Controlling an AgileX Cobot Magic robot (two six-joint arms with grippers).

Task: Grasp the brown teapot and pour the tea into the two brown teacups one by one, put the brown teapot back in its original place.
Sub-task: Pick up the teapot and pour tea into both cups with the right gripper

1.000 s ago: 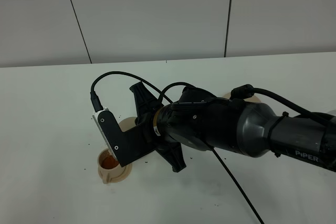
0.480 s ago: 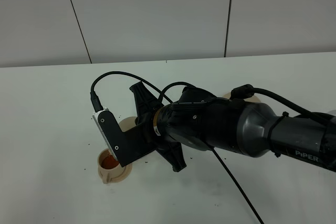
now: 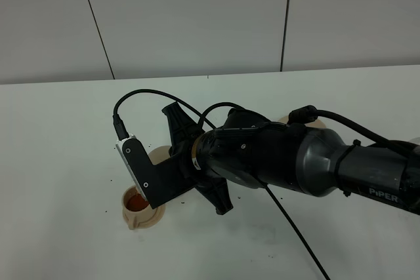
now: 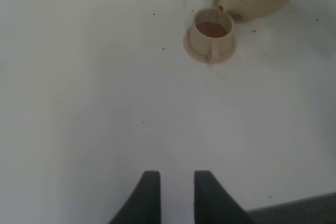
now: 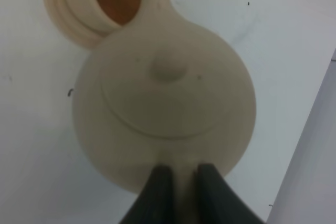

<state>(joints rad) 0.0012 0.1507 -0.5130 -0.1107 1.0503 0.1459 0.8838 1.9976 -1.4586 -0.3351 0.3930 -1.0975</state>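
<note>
At the near side, left pincer (image 4: 172, 192): fingers slightly parted, gripping nothing, over bare desk (image 4: 79, 103).
Farther out, teacup (image 3: 136, 205): on its saucer (image 3: 147, 222), holding orange-brown tea, well apart from the left pincer.
Over it, brown teapot (image 5: 168, 103): tipped, lid on, spout above the teacup's rim.
Behind that, right pincer (image 5: 178, 192): clamped on the pot's handle.

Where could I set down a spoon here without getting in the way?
Free: the bare tabletop left of the teacup, and the stretch between it and the left gripper. Crowded: where the right gripper holds the brown teapot over that cup.
</note>
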